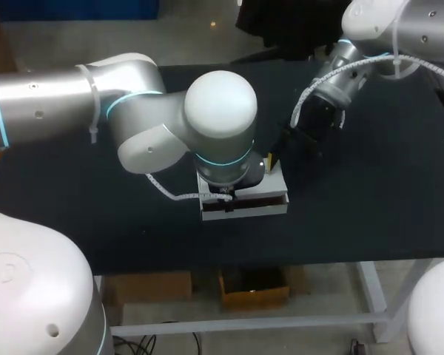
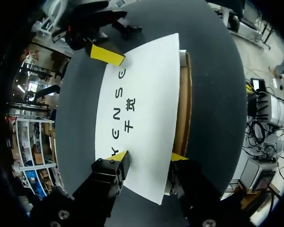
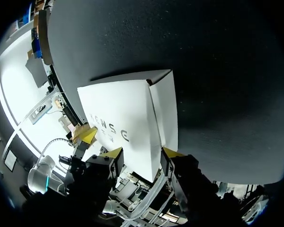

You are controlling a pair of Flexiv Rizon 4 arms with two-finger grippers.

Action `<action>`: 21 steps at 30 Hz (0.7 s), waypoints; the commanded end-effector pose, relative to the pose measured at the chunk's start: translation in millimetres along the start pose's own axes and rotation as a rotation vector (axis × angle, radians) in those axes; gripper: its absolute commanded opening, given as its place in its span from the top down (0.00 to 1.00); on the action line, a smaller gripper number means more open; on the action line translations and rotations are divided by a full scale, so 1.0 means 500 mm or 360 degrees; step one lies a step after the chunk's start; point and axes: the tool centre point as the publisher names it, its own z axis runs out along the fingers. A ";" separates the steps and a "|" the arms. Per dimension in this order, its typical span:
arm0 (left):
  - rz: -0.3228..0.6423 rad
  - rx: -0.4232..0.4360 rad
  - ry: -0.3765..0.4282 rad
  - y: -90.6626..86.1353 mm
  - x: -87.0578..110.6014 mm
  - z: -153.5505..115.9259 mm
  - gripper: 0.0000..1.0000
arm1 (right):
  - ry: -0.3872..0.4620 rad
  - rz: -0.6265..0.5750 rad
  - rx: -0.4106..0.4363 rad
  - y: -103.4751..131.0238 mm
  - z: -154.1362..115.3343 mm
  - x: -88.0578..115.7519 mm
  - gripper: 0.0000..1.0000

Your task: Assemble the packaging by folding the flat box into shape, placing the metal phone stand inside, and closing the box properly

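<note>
- Closing the box [image 1: 244, 201] looks like the step in hand. It lies mid-table with its white lid [image 2: 142, 109] down flat, and a brown inner edge still shows along one side.
- No stand is visible. Whether it is already inside cannot be told.
- Over the box's left end hangs the left gripper [image 2: 148, 156], holding it. Its fingers are part shut, one tip over the lid and the other by the brown edge, with the box clamped.
- At the far right corner sits the right gripper [image 3: 143, 152]. It does not grasp the box yet.
- Next, I judge, the lid needs pressing home until the brown edge is covered. One arm should steady the box so it does not slide on the table [image 1: 370, 192].
</note>
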 end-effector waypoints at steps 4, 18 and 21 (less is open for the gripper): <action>0.0004 -0.0011 -0.0011 -0.006 0.010 0.011 0.53 | 0.0021 -0.0001 -0.0049 -0.026 -0.014 -0.012 0.53; 0.0024 -0.0014 -0.0025 -0.008 0.015 0.007 0.52 | 0.0008 -0.0107 -0.0172 -0.082 -0.018 0.006 1.00; 0.0026 -0.0014 -0.0027 -0.008 0.015 0.007 0.51 | -0.0016 -0.0148 -0.0170 -0.085 -0.006 0.018 1.00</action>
